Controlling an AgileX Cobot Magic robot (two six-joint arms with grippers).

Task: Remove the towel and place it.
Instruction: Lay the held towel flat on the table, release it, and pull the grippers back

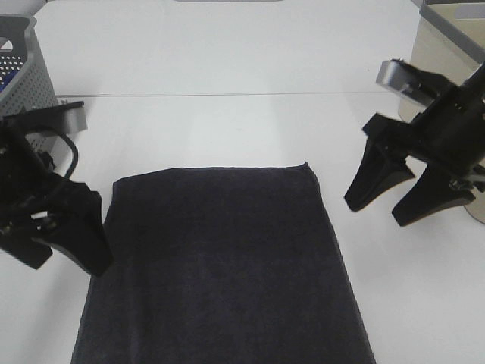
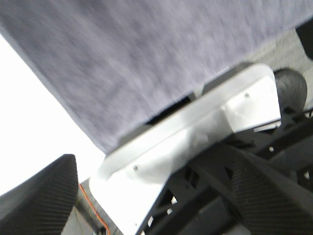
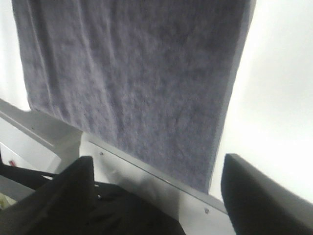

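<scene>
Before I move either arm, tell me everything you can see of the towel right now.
The towel is a dark charcoal-navy terry rectangle with a hemmed edge. It lies flat and smooth on the white table, its near end running out of the high view. No tag shows. The open left hand overlaps its left edge; contact is unclear. The open right hand stands apart to its right.
</scene>
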